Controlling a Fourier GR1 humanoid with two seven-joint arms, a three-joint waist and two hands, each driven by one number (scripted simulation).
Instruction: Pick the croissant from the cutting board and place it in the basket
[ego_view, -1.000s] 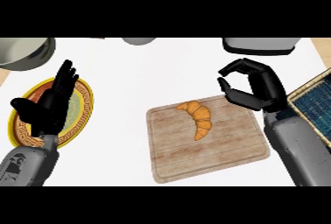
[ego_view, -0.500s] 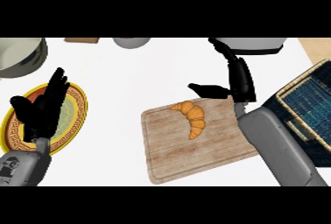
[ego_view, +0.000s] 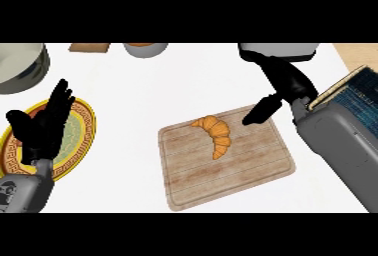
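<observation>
An orange croissant (ego_view: 215, 134) lies on the wooden cutting board (ego_view: 229, 170) in the middle of the counter. My right hand (ego_view: 284, 85) hovers over the board's far right corner, fingers straight and thumb pointing down towards the board, a short way right of the croissant and holding nothing. The basket (ego_view: 354, 92), dark blue inside with a tan rim, shows at the right edge, partly hidden behind my right forearm. My left hand (ego_view: 43, 127) rests open at the left, fingers up, above a plate.
A yellow-rimmed patterned plate (ego_view: 81, 145) lies under the left hand. A grey pot (ego_view: 18, 65) stands at the far left. A grey cup (ego_view: 144, 49), a brown item (ego_view: 90, 47) and a grey appliance (ego_view: 284, 50) line the far edge.
The right hand has opened out from a curled pose and swung left and farther away, its thumb now hanging over the board's corner. The view has shifted, so the board sits more centrally.
</observation>
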